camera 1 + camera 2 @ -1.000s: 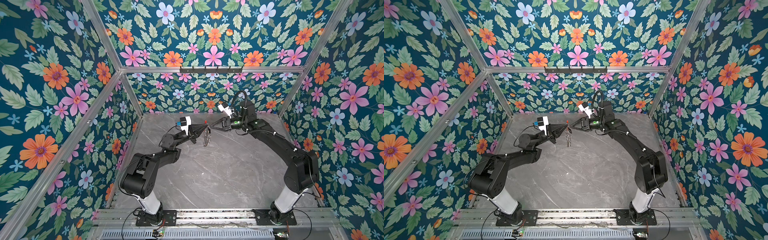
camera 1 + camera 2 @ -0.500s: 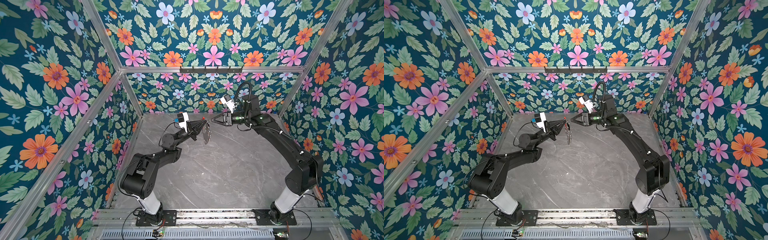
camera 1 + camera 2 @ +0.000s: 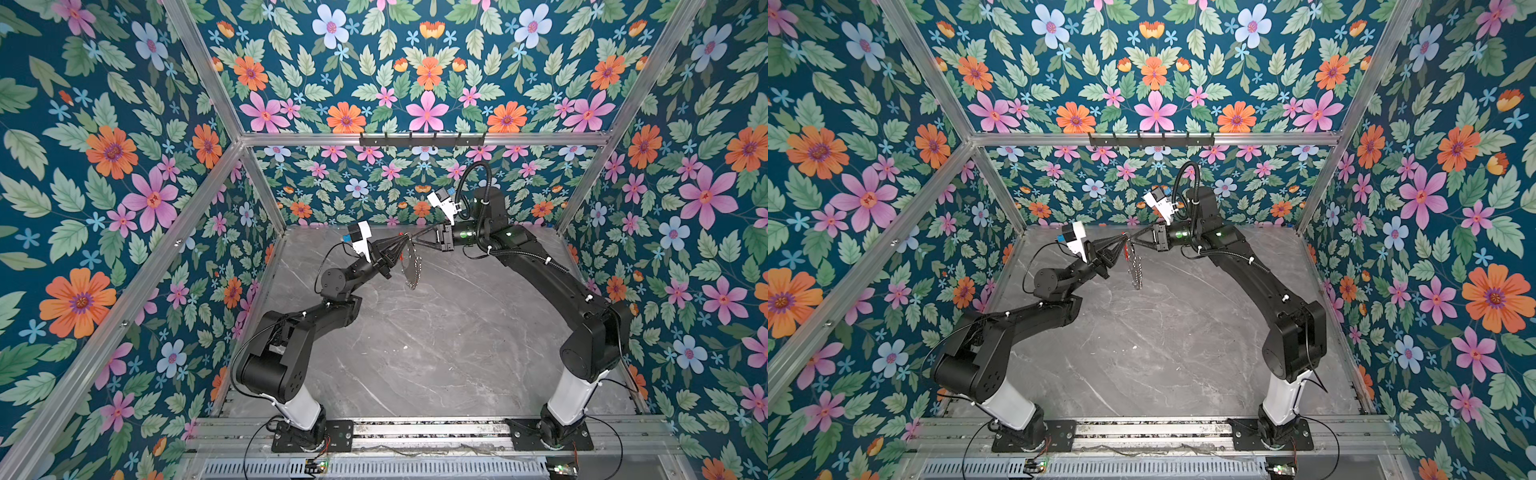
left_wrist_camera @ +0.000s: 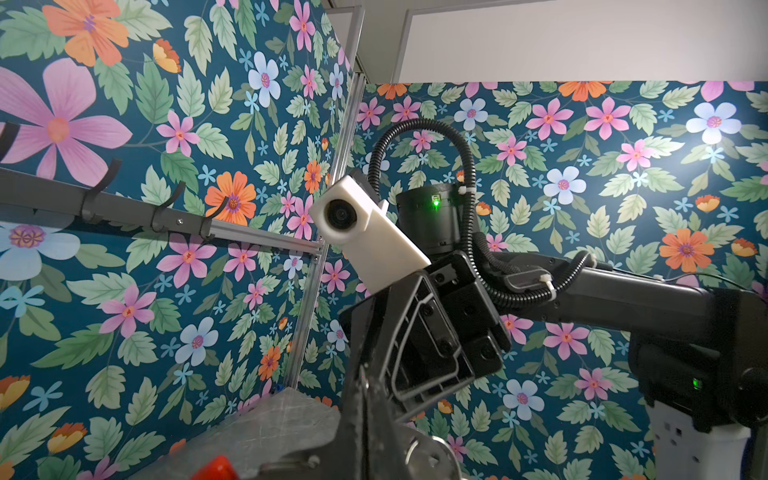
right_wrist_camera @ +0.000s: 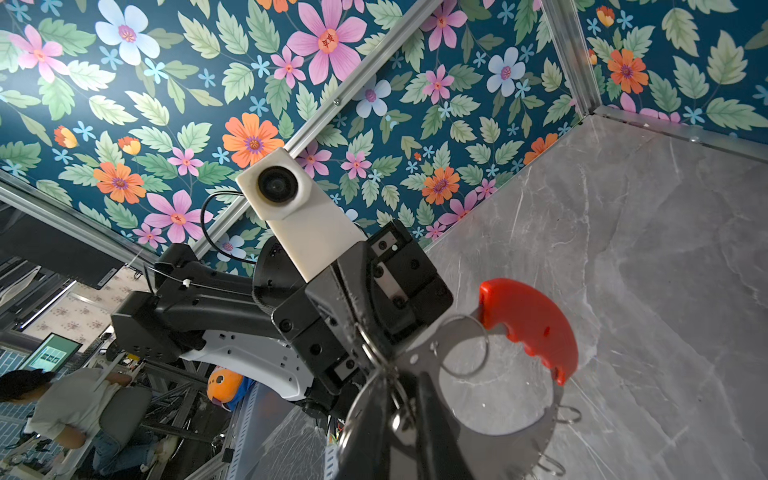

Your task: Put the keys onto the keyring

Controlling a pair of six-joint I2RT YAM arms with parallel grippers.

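Right gripper (image 3: 410,237) had pulled back half a second ago, now it's in again at the top edge of the keyring (image 3: 412,266), jaws narrowed almost together on a small silver ring (image 5: 397,417) at the rim near the red piece (image 5: 528,324). Left gripper (image 3: 399,241) is clamped shut on the keyring as before, holding it on edge in the air above the table (image 3: 436,353). The black key tag isn't visible, so can't tell if that ring is the key's; looks like a threading try starting, not done

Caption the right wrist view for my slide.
Left gripper clamps the grey keyring near its red piece; right gripper sits at the rim.
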